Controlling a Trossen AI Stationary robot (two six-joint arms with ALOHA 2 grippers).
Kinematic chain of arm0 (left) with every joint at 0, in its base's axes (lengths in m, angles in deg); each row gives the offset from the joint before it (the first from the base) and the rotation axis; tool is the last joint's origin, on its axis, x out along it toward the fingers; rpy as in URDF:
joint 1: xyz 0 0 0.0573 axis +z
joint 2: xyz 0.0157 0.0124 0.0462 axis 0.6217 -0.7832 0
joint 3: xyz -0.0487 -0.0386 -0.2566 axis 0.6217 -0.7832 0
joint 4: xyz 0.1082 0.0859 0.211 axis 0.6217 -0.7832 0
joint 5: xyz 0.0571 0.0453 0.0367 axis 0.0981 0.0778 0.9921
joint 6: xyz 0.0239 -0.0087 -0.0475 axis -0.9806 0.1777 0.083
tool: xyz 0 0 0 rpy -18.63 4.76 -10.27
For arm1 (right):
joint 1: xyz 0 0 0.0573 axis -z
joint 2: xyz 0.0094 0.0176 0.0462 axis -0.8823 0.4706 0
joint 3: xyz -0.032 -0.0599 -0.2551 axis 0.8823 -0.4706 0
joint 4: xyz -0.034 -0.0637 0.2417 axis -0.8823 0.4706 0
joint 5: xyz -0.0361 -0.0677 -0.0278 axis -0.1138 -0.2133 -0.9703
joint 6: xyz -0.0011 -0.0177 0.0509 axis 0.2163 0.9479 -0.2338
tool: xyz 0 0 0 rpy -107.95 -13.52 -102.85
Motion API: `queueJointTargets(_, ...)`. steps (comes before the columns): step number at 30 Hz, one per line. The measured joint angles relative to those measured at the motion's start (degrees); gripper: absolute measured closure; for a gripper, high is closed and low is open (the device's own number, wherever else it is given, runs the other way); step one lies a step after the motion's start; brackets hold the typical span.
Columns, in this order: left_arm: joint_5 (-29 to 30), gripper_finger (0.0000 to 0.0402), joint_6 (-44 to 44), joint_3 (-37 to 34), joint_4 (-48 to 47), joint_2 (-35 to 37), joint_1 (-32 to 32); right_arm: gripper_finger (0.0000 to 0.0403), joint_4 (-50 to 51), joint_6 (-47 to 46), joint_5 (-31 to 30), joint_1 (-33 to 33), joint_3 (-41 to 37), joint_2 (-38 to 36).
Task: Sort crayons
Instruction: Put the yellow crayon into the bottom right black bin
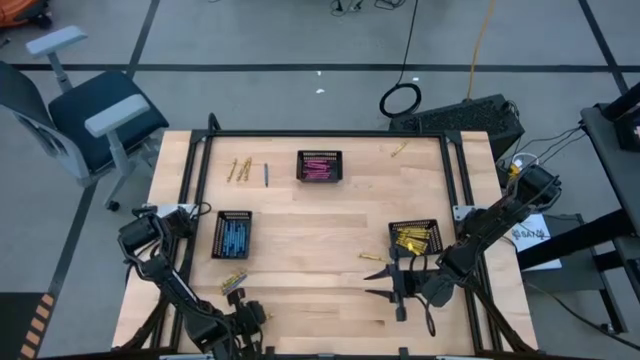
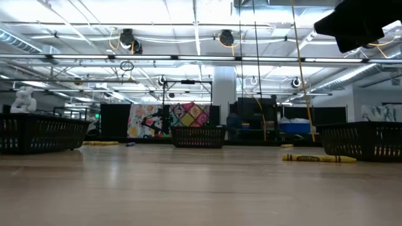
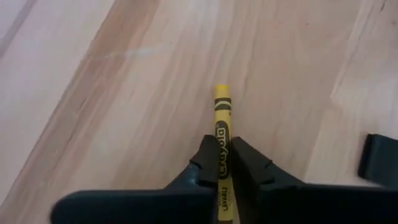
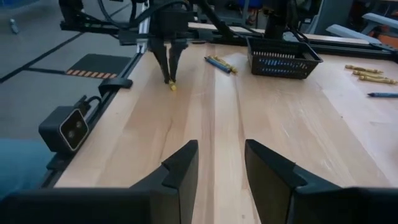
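Note:
My left gripper [image 3: 222,149] stands near the table's near left edge [image 1: 250,318], pointing steeply down, shut on a yellow crayon [image 3: 222,115]. A few loose blue and yellow crayons [image 1: 233,283] lie just beyond it. My right gripper [image 4: 221,158] hovers open over the near right of the table [image 1: 383,285], holding nothing. Three black baskets stand on the wood: one with blue crayons [image 1: 232,234], one with pink ones [image 1: 319,166], one with yellow ones [image 1: 413,238]. More crayons lie flat at the far left [image 1: 242,170], at the far right [image 1: 399,150], and beside the yellow basket [image 1: 372,257]. My left gripper pinches the yellow crayon's wrapped shaft [image 3: 221,163] between its two fingers, coming from above at a steep slant. The crayon lies nearly flat, crosswise to the fingers, and its free end [image 3: 222,92] sticks out from between them, down by the tabletop [image 4: 172,87]; whether it touches, I cannot tell.
A camera block [image 4: 65,127] sits on the frame rail at the table's near edge. Black frame rails [image 1: 190,170] run along the left, right and far sides. Bare wood [image 1: 310,270] lies between the two grippers. An office chair [image 1: 90,110] stands beyond the far left corner.

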Motion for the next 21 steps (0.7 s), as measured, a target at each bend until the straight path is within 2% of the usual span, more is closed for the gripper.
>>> queueJointTargets(4,9.4,0.039,-2.1,-0.3,1.7,0.4,-0.3,0.0287,1.9,0.0,0.0,-0.4,0.0,-0.9)
queueJointTargets(8,25.5,0.0394,-3.5,-0.6,1.5,1.0,1.6,0.0287,1.0,0.2,0.0,0.1,0.0,0.9)
queueJointTargets(10,30.7,0.0396,-5.1,-0.4,3.9,2.0,2.4,0.0287,-1.6,-0.2,0.1,0.8,0.0,2.6)
queueJointTargets(13,32.4,0.0397,-17.2,-0.5,13.5,2.6,4.7,0.0285,-11.2,1.6,2.2,1.6,0.0,6.0)
queueJointTargets(16,32.9,0.0398,-36.7,-0.4,29.4,3.1,7.5,0.0274,-24.1,7.8,7.5,2.7,0.0,10.3)
queueJointTargets(19,27.8,0.0398,-55.3,-0.4,44.4,3.1,9.9,0.0252,-35.6,14.4,11.5,3.5,0.2,14.7)
queueJointTargets(21,24.6,0.0399,-63.8,-0.3,52.0,3.1,11.7,0.0238,-39.6,18.2,12.4,3.6,1.2,17.0)
